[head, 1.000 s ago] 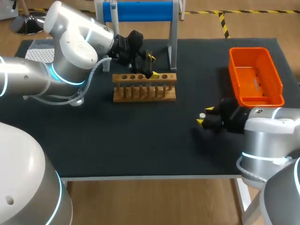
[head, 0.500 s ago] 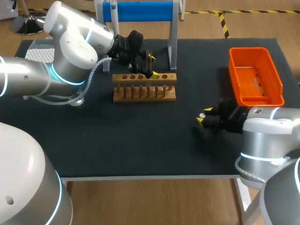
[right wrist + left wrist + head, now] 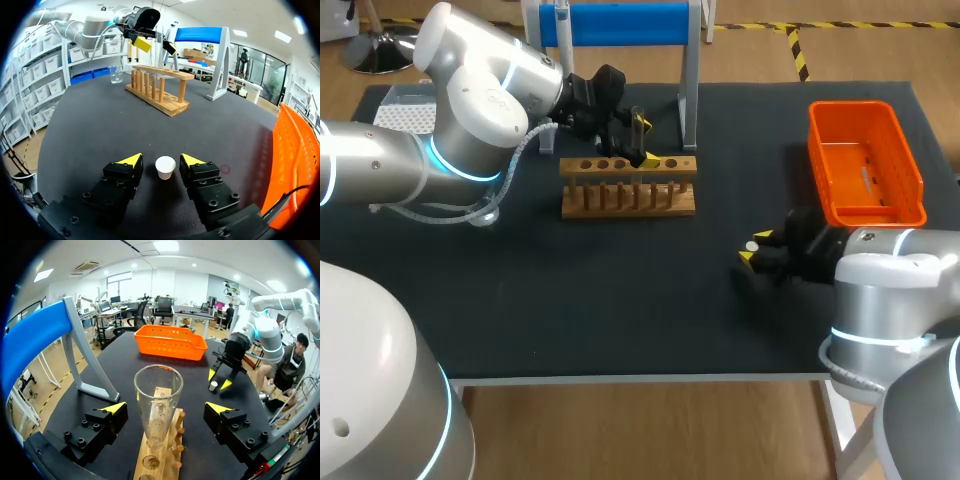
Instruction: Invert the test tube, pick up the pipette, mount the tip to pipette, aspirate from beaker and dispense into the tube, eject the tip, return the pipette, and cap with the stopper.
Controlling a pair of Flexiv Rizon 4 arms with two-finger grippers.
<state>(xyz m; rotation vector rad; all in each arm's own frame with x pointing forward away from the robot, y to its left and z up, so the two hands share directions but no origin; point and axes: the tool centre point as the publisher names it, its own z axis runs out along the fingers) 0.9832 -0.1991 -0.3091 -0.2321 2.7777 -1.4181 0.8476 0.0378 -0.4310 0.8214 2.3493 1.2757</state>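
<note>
A clear glass test tube (image 3: 158,400) stands mouth up in the wooden rack (image 3: 628,187), between the wide-open fingers of my left gripper (image 3: 166,408). In the head view that gripper (image 3: 645,141) hangs over the rack's back rail and the tube shows between its fingers. A small white stopper (image 3: 165,167) stands on the black mat between the fingers of my right gripper (image 3: 161,159), with a thin gap on each side. The head view places this gripper (image 3: 756,248) and the stopper (image 3: 751,245) left of the orange bin. A glass beaker (image 3: 115,75) sits beyond the rack's far end.
An orange bin (image 3: 865,165) stands at the right back, close to my right arm. The blue-topped pipette stand (image 3: 620,22) rises behind the rack. A white perforated tip box (image 3: 405,112) lies at the left back, partly behind my left arm.
My right gripper's fingers have drawn closer together around the stopper. The left arm and the tube have not moved.
</note>
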